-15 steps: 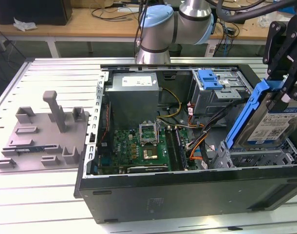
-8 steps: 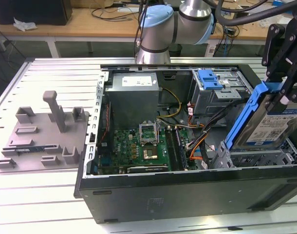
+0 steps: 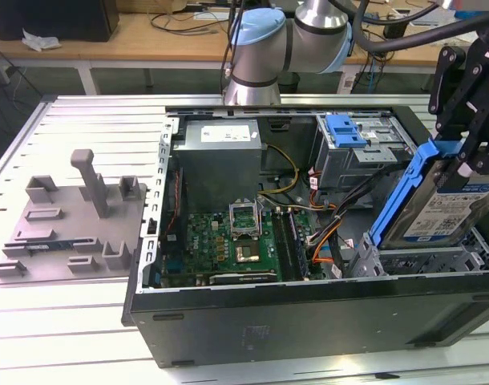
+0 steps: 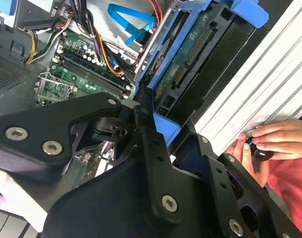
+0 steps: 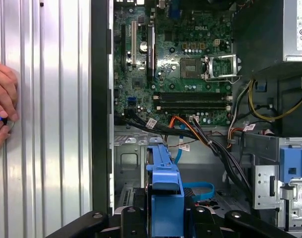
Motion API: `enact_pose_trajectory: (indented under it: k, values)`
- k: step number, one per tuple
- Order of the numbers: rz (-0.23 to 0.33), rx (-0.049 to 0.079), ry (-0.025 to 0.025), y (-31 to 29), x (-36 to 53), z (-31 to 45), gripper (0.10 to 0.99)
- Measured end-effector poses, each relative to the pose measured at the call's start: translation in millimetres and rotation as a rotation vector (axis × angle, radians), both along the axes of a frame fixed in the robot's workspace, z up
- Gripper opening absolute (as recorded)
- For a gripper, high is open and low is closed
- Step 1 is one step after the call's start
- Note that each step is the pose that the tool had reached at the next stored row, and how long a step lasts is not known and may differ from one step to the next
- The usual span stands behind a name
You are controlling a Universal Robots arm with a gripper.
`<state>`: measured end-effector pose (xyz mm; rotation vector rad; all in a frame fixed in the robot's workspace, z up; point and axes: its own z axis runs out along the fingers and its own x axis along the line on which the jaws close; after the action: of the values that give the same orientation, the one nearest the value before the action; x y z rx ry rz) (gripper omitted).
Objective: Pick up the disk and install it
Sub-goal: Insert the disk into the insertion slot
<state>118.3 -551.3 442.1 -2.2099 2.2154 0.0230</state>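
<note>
Fingers [image 4: 153, 148] clenched on disk [image 3: 438, 210], tilted over lower drive cage [image 3: 413, 261]; we should level it, square blue carrier [image 3: 402, 196] to cage, avoid cables [image 3: 325, 237].

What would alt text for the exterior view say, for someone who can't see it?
A black gripper holds the disk, a blue-framed hard drive, tilted over the open computer case at the exterior view's right. A grey fixture lies on the table at the exterior view's left.
</note>
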Motion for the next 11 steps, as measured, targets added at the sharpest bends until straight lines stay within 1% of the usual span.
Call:
enact_pose_trajectory:
  k: [5, 11]
  values:
    - [0.0, 0.0, 0.0, 0.0, 0.1, -3.1, 0.369]
    - [0.0, 0.0, 0.0, 0.0, 0.1, -10.1, 0.369]
